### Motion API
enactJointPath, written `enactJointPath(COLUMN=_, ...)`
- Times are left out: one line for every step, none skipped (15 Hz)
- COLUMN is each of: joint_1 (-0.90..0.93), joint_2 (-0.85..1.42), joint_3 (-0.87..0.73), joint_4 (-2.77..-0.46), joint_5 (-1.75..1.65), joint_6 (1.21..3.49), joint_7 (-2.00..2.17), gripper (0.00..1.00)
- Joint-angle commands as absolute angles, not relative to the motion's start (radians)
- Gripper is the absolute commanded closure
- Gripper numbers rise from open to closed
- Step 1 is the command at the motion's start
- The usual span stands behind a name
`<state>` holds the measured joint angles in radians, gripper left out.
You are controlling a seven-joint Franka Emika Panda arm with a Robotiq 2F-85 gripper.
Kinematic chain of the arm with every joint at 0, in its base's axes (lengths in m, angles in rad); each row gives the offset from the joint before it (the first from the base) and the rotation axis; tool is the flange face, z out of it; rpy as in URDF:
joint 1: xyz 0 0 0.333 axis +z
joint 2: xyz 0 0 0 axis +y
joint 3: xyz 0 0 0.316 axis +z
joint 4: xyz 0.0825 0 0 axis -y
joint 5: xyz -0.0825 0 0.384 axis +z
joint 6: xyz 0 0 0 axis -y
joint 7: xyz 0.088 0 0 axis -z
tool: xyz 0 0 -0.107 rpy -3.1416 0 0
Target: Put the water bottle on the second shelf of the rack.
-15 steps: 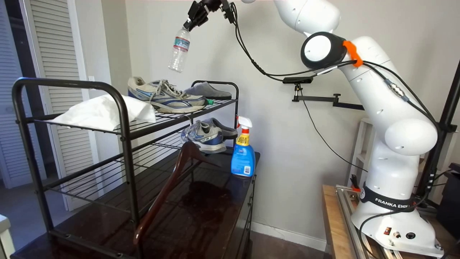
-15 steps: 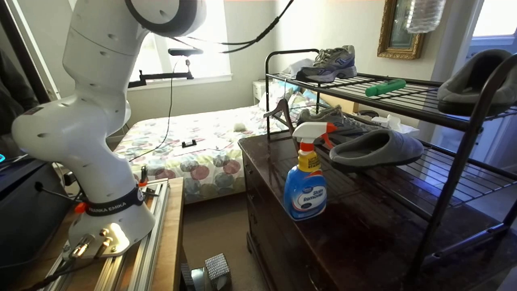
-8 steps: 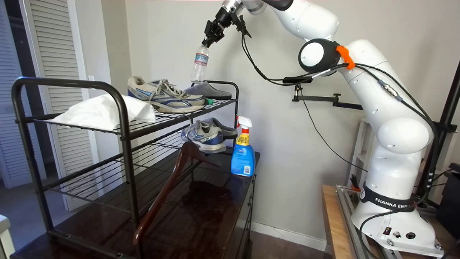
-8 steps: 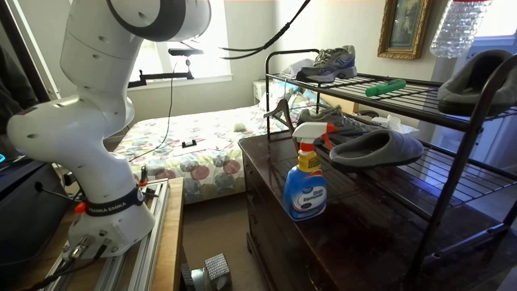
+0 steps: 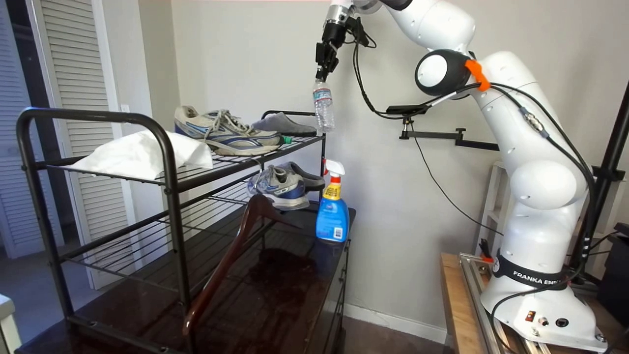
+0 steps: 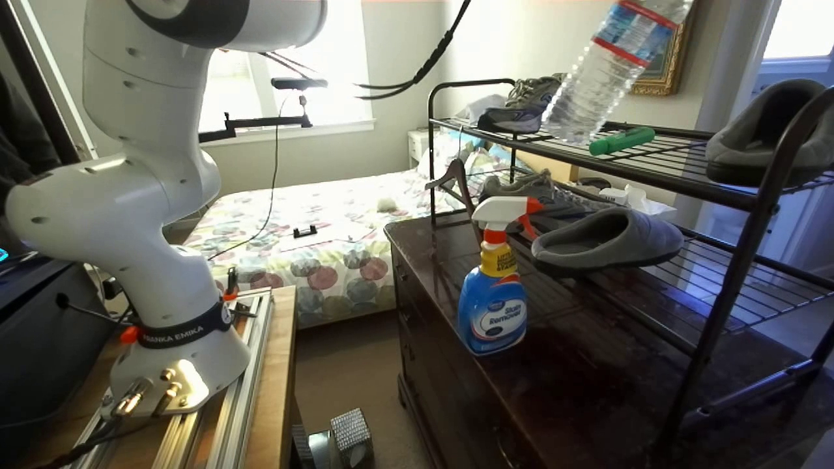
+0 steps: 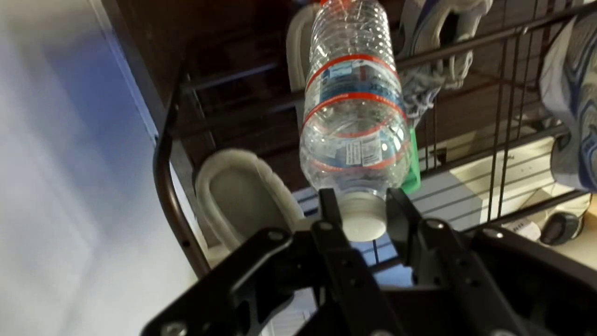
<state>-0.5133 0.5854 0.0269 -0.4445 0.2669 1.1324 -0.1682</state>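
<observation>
Wrist view — tool (image 7: 361,200) gripping water bottle (image 7: 357,107), rack (image 7: 168,189) partly hidden behind, sneaker (image 7: 576,107) cut off at edge

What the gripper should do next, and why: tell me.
Probably ease the water bottle down slightly, clear of the spray bottle. The gripper holds it, and its bottom appears no lower than the top shelf in both exterior views; the second shelf is lower. In an exterior view, the spray bottle shows beneath the water bottle.

Beyond 1 bed (image 6: 339,208), a window (image 6: 345,39) glares white; 1 dark dresser (image 6: 469,391) stands on brownish floor (image 6: 345,371) near pale walls (image 5: 383,196).
</observation>
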Motion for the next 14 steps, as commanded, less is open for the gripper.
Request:
enactJointPath(joint_1=-0.559, joint_2=0.527, joint_3=0.019, joint_4=-0.490, joint_5=0.293, joint_6=0.961, joint_7=-0.149, gripper=0.92)
enactJointPath(joint_1=-0.571, joint_2=0.526, joint_3=0.016, joint_4=-0.482, joint_5=0.297, joint_6=0.941, joint_7=-0.142, gripper=0.92)
enactJointPath(joint_1=-0.582, joint_2=0.526, joint_3=0.016, joint_4=-0.476, joint_5=0.301, joint_6=0.932, joint_7=-0.137, gripper=0.92)
enactJointPath(joint_1=-0.594, joint_2=0.526, joint_3=0.018, joint_4=-0.471, joint_5=0.310, joint_6=0.932, joint_7=-0.134, gripper=0.92)
enactJointPath(joint_1=-0.602, joint_2=0.529, joint_3=0.014, joint_4=-0.461, joint_5=0.306, joint_6=0.956, joint_7=-0.132, gripper=0.92)
enactJointPath(joint_1=-0.612, joint_2=0.534, joint_3=0.012, joint_4=-0.450, joint_5=0.310, joint_6=0.995, joint_7=-0.119, gripper=0.92)
enactJointPath(joint_1=-0.611, joint_2=0.536, joint_3=-0.001, joint_4=-0.443, joint_5=0.287, joint_6=1.064, joint_7=-0.110, gripper=0.92)
enactJointPath(joint_1=-0.622, joint_2=0.540, joint_3=0.001, joint_4=-0.442, joint_5=0.300, joint_6=1.110, joint_7=-0.089, gripper=0.92)
enactJointPath(joint_1=-0.632, joint_2=0.544, joint_3=0.002, joint_4=-0.442, joint_5=0.312, joint_6=1.162, joint_7=-0.071, gripper=0.92)
enactJointPath(joint_1=-0.644, joint_2=0.549, joint_3=0.010, joint_4=-0.442, joint_5=0.330, joint_6=1.209, joint_7=-0.051, gripper=0.92)
enactJointPath(joint_1=-0.657, joint_2=0.552, joint_3=0.020, joint_4=-0.446, joint_5=0.351, joint_6=1.243, joint_7=-0.027, gripper=0.92)
enactJointPath(joint_1=-0.673, joint_2=0.551, joint_3=0.035, joint_4=-0.455, joint_5=0.388, joint_6=1.267, joint_7=0.003, gripper=0.92)
enactJointPath(joint_1=-0.689, joint_2=0.552, joint_3=0.050, joint_4=-0.464, joint_5=0.426, joint_6=1.285, joint_7=0.024, gripper=0.92)
enactJointPath(joint_1=-0.656, joint_2=0.543, joint_3=0.020, joint_4=-0.465, joint_5=0.353, joint_6=1.255, joint_7=-0.034, gripper=0.70)
